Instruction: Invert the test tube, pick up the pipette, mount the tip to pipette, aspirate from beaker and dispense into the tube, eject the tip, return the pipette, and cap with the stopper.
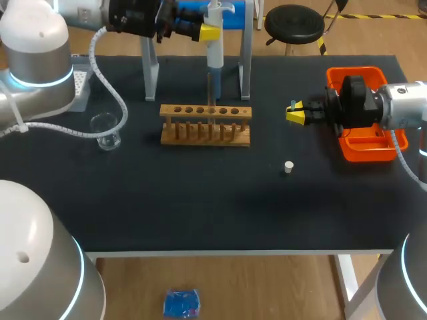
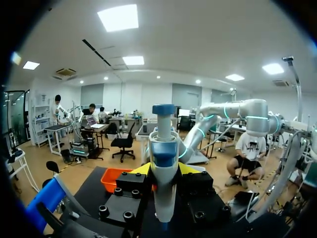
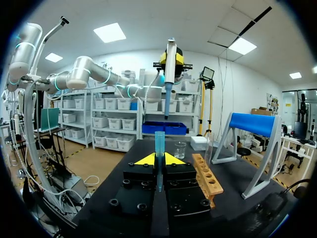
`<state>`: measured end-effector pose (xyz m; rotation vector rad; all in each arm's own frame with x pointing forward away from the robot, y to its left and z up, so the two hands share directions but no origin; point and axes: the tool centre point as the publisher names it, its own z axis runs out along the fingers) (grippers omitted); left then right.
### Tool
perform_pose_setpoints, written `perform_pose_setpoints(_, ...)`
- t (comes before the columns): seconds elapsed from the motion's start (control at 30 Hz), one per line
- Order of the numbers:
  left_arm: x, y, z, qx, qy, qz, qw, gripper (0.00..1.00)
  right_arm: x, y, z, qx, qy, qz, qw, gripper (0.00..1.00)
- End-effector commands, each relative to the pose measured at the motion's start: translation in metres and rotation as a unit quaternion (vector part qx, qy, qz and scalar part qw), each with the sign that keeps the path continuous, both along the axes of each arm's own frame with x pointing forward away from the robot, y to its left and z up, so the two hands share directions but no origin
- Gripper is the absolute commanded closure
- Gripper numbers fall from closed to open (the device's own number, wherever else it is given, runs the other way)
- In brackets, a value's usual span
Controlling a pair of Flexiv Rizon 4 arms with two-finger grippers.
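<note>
A translucent blue plastic pipette tip (image 3: 159, 145) stood clenched between the right fingers (image 3: 143, 160); the left fingers (image 2: 140, 170) grasped a white-and-blue pipette (image 2: 164, 191).

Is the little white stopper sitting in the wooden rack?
No, the stopper lies alone on the table, apart from the rack.

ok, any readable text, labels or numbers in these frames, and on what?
None can be read.
pipette: no legible print on its body.
beaker: any marks are too faint to read.
tip, wooden rack, orange tray: no text shows.
</note>
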<state>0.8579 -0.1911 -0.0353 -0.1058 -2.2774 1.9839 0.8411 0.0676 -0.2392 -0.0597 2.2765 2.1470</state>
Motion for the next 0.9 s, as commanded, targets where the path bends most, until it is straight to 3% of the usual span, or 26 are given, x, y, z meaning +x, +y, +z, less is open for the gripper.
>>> perform_pose_setpoints(0.03,0.000,0.001,0.001,0.000,0.000,-0.001,1.000,1.00,-0.001,0.000,0.000,-0.001,-0.001,-0.001,1.000,1.00)
perform_pose_setpoints(0.33,0.000,0.001,0.001,0.000,0.000,-0.001,1.000,1.00,0.003,0.001,0.003,0.003,0.001,0.001,1.000,1.00)
perform_pose_setpoints(0.67,0.000,0.001,0.001,0.000,0.000,-0.001,1.000,1.00,0.009,0.043,0.015,-0.029,-0.105,0.018,0.994,1.00)
perform_pose_setpoints(0.9,0.000,0.001,0.001,0.000,0.000,-0.001,1.000,1.00,0.017,0.078,0.015,-0.049,-0.161,0.029,0.985,1.00)
